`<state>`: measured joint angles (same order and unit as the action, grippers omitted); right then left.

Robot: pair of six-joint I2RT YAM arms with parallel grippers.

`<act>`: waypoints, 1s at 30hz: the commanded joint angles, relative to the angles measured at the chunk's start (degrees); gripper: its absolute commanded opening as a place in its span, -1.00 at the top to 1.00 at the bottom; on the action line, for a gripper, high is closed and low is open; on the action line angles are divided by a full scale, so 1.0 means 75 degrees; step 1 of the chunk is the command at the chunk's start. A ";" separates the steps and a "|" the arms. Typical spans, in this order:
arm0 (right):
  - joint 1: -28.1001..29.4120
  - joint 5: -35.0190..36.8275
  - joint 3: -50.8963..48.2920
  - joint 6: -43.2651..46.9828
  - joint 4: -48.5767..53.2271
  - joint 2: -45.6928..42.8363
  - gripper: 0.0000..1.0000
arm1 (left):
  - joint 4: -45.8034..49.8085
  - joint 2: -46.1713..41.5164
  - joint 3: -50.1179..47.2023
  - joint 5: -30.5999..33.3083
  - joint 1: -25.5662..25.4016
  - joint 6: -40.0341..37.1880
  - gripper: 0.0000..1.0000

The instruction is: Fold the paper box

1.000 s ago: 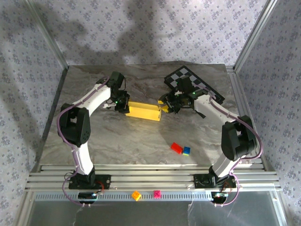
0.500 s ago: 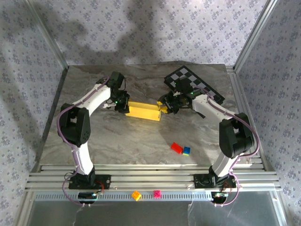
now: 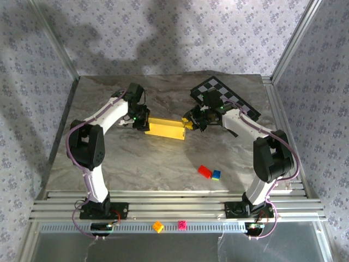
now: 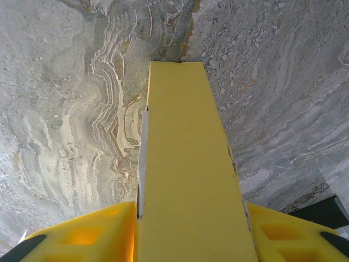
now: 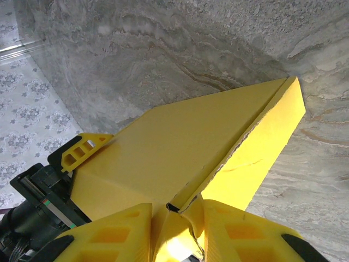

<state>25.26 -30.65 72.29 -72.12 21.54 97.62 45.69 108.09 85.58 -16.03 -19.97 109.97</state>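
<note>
**boxnoob:** Two grippers on one box, am I reading that right? Where's it sitting?

**yam_fan:** Yep. The paper box [image 3: 165, 129] lies on the marble-look table [image 3: 136, 164], about mid-table between the two arms. Its long side runs left to right and it's slightly skewed. It's a long shallow rectangle with the yellow face up.

**boxnoob:** Anything inside it?

**yam_fan:** Can't tell, the top panel covers it from overhead. The left wrist cam shows a thin white sliver along one long seam. On the right wrist cam the panel edge sits a bit proud with a dark slit under it, but nothing readable in there.

**boxnoob:** And the pincers?

**yam_fan:** The left gripper [image 3: 143, 123] is at the box's left end. Its yellow fingers [image 4: 92, 237] press on both side walls, so the box is sandwiched in a medium-width hold. The right gripper [image 3: 191, 124] is at the right end. Its fingers [image 5: 117, 234] are pinched narrow on the cardboard at that end, holding it.

**boxnoob:** Other stuff around?

**yam_fan:** The checkerboard mat [image 3: 232, 98] is far right, behind the right arm. A red brick [image 3: 204, 171] and a blue brick [image 3: 216, 174] touch each other well apart from the box. An orange brick [image 3: 158, 226] and a pink brick [image 3: 182, 224] sit on the front strip [image 3: 71, 226] between the bases.
</note>
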 commanded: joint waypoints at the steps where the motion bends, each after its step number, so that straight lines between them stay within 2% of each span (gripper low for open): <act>1: 0.0194 0.0029 0.0180 0.0371 0.0273 0.0074 0.44 | 0.0046 -0.0045 -0.0228 -0.0005 -0.0057 0.0036 0.09; 10: 0.0289 0.0546 -0.0178 0.1061 0.0583 -0.0182 0.50 | -0.0022 -0.0066 -0.0347 -0.0005 -0.0054 0.0076 0.09; 20: 0.0303 0.0846 -0.0991 0.1104 -0.0295 -0.0401 0.63 | -0.0070 -0.0116 -0.0430 0.0009 -0.0015 0.0111 0.09; 30: 0.0222 0.0818 -0.1674 0.1334 -0.1416 -0.0576 0.61 | -0.0199 -0.0119 -0.0595 -0.0007 0.0043 0.0152 0.09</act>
<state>26.76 -26.35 62.76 -64.62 9.69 92.58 42.63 107.96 82.85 -16.27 -19.97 110.21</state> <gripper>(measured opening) 0.195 0.455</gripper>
